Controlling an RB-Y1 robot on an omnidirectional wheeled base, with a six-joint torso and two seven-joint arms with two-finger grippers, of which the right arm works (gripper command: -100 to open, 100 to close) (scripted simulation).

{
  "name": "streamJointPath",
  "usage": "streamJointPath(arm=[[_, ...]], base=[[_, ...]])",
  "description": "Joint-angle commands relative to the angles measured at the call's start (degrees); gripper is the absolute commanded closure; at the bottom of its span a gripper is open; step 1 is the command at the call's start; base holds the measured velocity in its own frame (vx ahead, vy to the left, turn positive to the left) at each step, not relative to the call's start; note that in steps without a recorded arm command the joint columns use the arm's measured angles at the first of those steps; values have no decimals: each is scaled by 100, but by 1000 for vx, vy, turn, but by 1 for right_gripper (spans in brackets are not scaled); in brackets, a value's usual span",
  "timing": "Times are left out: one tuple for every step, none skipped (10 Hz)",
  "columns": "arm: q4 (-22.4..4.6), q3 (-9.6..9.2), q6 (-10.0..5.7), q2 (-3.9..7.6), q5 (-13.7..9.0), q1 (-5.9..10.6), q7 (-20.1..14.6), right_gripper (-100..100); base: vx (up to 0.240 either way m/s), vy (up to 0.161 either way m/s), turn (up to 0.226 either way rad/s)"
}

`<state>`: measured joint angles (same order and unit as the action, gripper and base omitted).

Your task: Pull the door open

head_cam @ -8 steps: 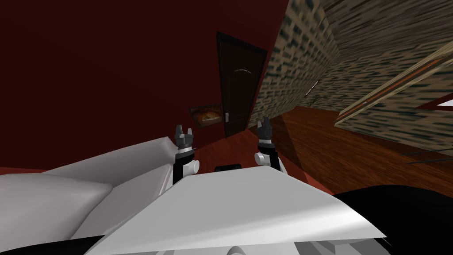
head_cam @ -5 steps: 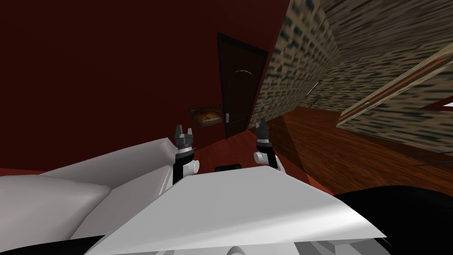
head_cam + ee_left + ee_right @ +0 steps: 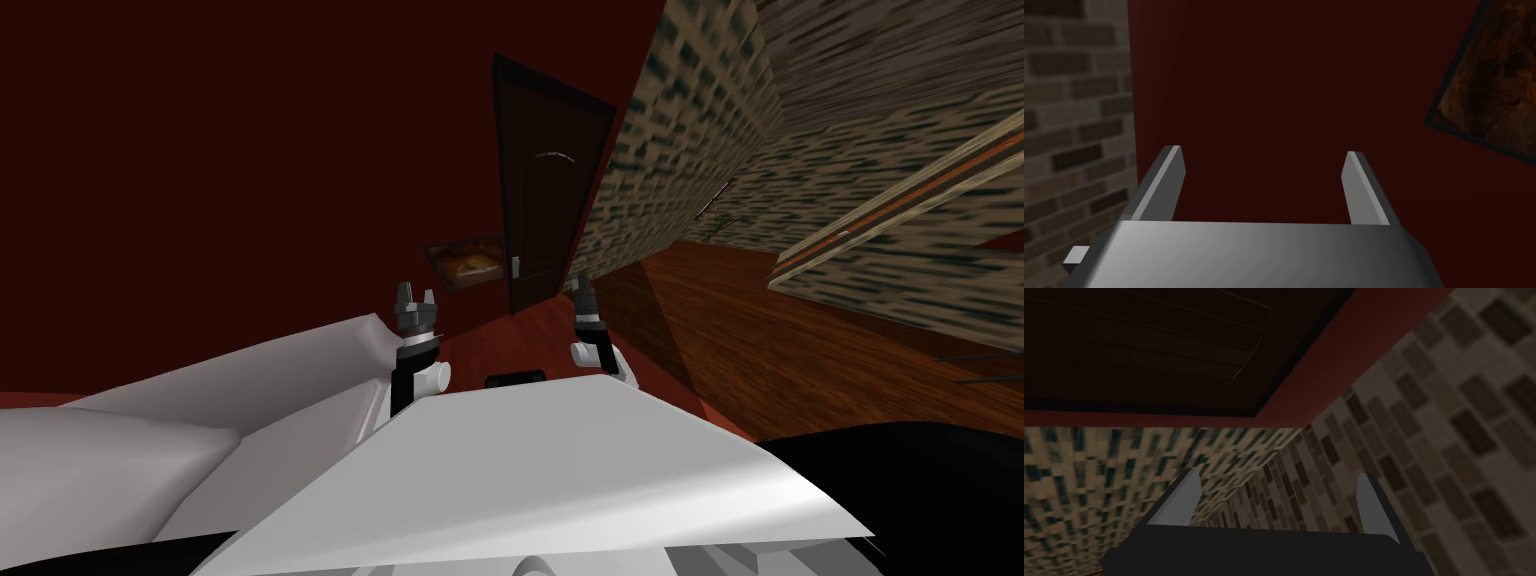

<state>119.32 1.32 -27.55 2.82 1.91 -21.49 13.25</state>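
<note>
The door stood shut in the dark red wall, well ahead of us across the wooden floor. It was close to the corner where a brick-patterned wall met the red one. It was a tall, dark, panelled leaf in a dark frame. We judged it rigid and fairly heavy, something that would swing on its hinges rather than flex under a pull. The only sensible hold was the small pale handle at the door's edge nearest the framed picture. It looked hard and smooth, likely slippery, so the fingers would need to close squarely across it. Our left end effector hovered empty with its fingers spread wide, facing the red wall. Our right end effector was likewise wide and empty, aimed towards the door's upper part and well apart from the handle.
</note>
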Motion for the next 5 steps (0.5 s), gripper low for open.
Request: streamJointPath(arm=[[-211, 2, -26, 64, 78, 108, 98, -100], [-346, 3, -46, 104, 126, 176, 155, -100], [-487, 4, -68, 145, 176, 246, 214, -100], [-644, 5, -92, 189, 232, 324, 281, -100], [-801, 6, -116, 233, 288, 403, 347, -100]], base=[[82, 3, 12], [83, 11, 16], [83, 22, 14], [94, 22, 13], [90, 15, 17]])
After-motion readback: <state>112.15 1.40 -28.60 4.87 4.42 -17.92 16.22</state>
